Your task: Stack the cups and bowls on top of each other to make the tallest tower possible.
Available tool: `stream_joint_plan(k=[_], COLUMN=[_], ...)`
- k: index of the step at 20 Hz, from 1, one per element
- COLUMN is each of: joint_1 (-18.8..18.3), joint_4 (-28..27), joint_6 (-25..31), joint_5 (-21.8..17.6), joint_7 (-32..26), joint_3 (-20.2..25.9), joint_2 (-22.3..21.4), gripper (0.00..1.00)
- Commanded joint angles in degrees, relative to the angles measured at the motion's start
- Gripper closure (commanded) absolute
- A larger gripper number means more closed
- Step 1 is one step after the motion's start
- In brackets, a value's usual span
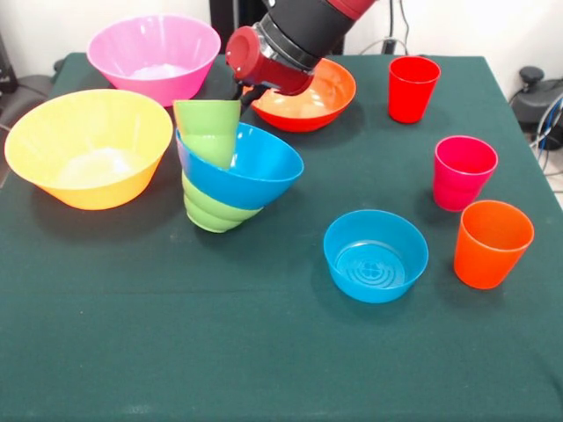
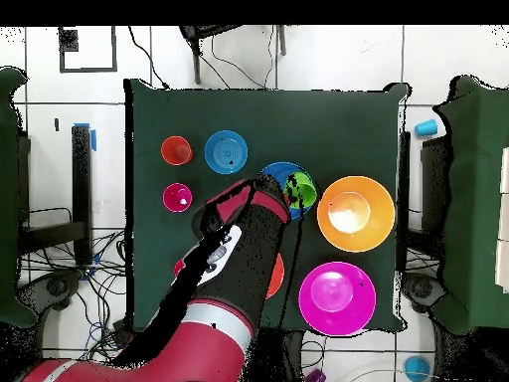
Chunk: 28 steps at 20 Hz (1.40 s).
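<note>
The tower stands left of centre: a small green bowl [image 1: 209, 211] carries the wide blue bowl [image 1: 251, 171], which tilts. A light green cup [image 1: 209, 130] sits tilted inside the blue bowl. My gripper [image 1: 244, 91] is right at that cup's upper right rim, under the red wrist; its grip is hidden. The red cup [image 1: 413, 86], magenta cup [image 1: 464, 170] and orange cup [image 1: 493, 243] stand apart on the right. The small blue bowl [image 1: 376, 256] sits left of the orange cup. In the overhead view the arm covers much of the blue bowl [image 2: 285, 175].
The big yellow-orange bowl [image 1: 88, 145] sits close left of the tower and the big pink bowl [image 1: 154, 54] behind it. The shallow orange-red bowl [image 1: 318, 98] lies behind my wrist. The table is covered in green cloth [image 1: 264, 352].
</note>
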Motion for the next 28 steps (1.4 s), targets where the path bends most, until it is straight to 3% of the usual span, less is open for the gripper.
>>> stream_joint_plan(k=[1, 11, 21, 28], joint_1=[-0.9, -3.9, -3.3, -3.8], joint_4=[-3.2, -2.4, -2.3, -2.1], joint_6=[-3.2, 4.1, 4.4, 4.4], joint_5=[-1.6, 1.2, 0.0, 1.7], joint_7=[4.8, -0.3, -1.0, -0.3], joint_3=[4.2, 7.5, 6.3, 8.3], joint_2=[3.0, 3.6, 2.3, 2.2], gripper=[1.0, 1.0, 1.0, 1.0])
